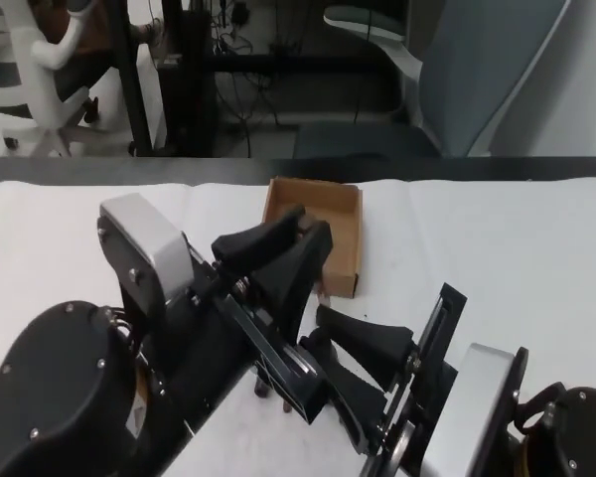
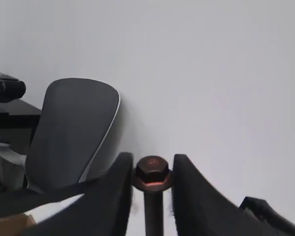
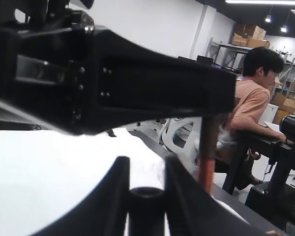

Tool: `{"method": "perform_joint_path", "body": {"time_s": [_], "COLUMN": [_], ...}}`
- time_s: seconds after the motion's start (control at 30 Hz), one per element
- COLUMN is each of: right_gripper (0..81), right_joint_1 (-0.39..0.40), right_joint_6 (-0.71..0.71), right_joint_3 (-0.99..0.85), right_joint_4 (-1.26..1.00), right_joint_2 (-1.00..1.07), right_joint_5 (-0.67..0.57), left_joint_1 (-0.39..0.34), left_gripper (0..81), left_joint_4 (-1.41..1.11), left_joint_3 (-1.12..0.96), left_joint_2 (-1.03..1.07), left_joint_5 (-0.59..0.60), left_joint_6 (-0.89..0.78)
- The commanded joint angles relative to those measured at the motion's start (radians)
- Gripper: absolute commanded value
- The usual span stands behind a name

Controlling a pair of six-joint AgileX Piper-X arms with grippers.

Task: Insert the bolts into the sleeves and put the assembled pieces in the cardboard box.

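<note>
Left wrist view shows the left end effector (image 2: 152, 157) clenched on a bolt (image 2: 152, 174) just below its hex head, leaving the shank free for insertion. The right end effector (image 3: 146, 164) grips a sleeve (image 3: 146, 204), open end exposed (bolt not yet inside). Both hang over the counter (image 1: 497, 248) near the cardboard box (image 1: 344, 248).

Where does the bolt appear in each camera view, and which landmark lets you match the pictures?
Left wrist view: the bolt, hex head showing, clamped in the left pincer.
Right wrist view: its reddish shaft hangs under the left arm, beside the sleeve in the right pincer.
High view: apparently hidden among the left pincer's fingers, near the cardboard box.
Shared landmark: the left pincer.
</note>
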Motion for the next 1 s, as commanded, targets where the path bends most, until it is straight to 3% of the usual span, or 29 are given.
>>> {"method": "perform_joint_path", "body": {"time_s": [0.0, 0.2, 0.6, 0.97], "right_gripper": [0.6, 0.6, 0.6, 0.6], "right_joint_1": [0.000, 0.000, -0.004, -0.004], "right_joint_6": [-0.031, -0.193, -0.195, -0.185], "right_joint_3": [-0.011, -0.009, -0.009, -0.020], "right_joint_4": [-0.016, -0.016, -0.060, -0.101], "right_joint_2": [0.000, 0.000, 0.000, 0.000], "right_joint_5": [0.006, 0.012, 0.103, 0.103], "left_joint_1": [0.001, 0.001, 0.096, 0.094], "left_gripper": [1.8, 1.8, 1.8, 1.8], "left_joint_4": [-0.124, -0.082, 0.092, 0.108], "left_joint_3": [-0.001, 0.001, 0.001, 0.001], "left_joint_2": [-0.008, -0.061, -0.215, -0.206], "left_joint_5": [0.050, 0.046, 0.137, 0.225], "left_joint_6": [0.023, -0.037, -0.037, -0.074]}}
